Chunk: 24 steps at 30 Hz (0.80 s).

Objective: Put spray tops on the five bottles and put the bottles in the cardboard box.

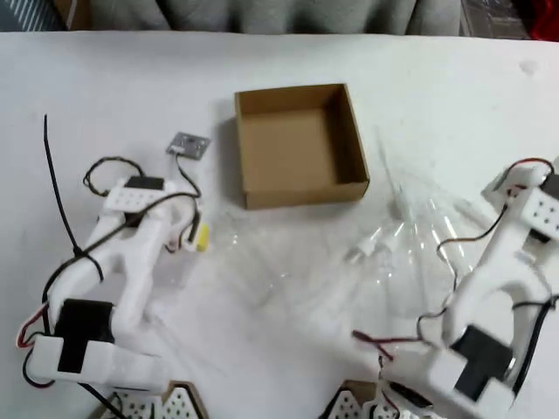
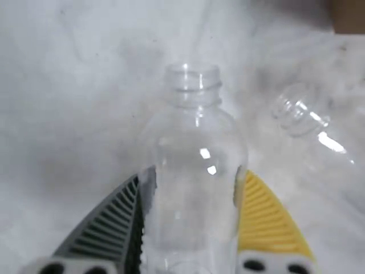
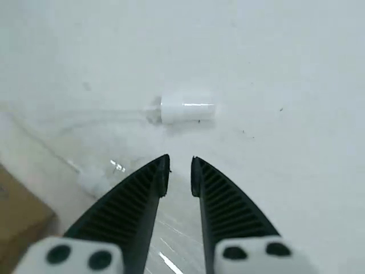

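Observation:
A clear bottle [image 2: 194,131] with a bare, capless neck lies between the grey and yellow fingers [image 2: 268,217] of my left gripper [image 2: 194,174], which is shut on its body. In the high view that gripper [image 1: 194,237] sits left of the cardboard box [image 1: 297,144]. A second capless bottle [image 2: 299,111] lies to the right of the held one. My right gripper [image 3: 180,168] hovers slightly open over the table, holding nothing. Just ahead of it lies a white spray top [image 3: 187,108] with a clear tube. More spray tops [image 1: 382,247] lie right of centre.
The cardboard box stands open and holds nothing. Several clear bottles [image 1: 262,257] lie on the white table in front of it, hard to make out. A small grey plate [image 1: 188,145] lies left of the box. A box corner [image 3: 17,211] is near my right gripper.

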{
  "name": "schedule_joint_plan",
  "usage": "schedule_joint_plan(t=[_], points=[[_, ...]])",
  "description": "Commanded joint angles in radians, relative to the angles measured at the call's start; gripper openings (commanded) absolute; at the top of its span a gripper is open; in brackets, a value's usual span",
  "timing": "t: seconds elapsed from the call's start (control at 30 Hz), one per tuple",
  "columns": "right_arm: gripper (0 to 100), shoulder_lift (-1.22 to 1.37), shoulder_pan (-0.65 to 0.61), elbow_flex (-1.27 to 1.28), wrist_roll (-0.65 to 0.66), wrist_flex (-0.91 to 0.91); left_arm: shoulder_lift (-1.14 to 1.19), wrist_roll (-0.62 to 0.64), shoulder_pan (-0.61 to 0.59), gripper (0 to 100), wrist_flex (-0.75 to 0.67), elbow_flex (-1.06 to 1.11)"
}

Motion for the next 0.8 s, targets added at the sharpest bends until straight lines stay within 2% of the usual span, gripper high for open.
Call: schedule_joint_plan(t=[0.0, 0.1, 0.2, 0.6, 0.77], points=[[7.4, 0.081, 0.021, -0.129, -0.245, 0.004, -0.010, 0.002, -0.005, 9, -0.023, -0.008], [17.0, 0.174, 0.013, -0.195, -0.387, 0.004, -0.010, -0.038, -0.004, 9, -0.023, -0.008], [23.5, 0.260, -0.027, -0.255, -0.445, 0.004, -0.010, -0.048, -0.004, 9, -0.023, -0.008], [20.5, 0.599, -0.079, -0.537, -0.620, 0.002, -0.010, -0.052, -0.004, 9, -0.023, -0.008], [20.5, 0.756, -0.077, -0.660, -0.624, 0.002, -0.010, -0.052, -0.004, 9, -0.023, -0.008]])
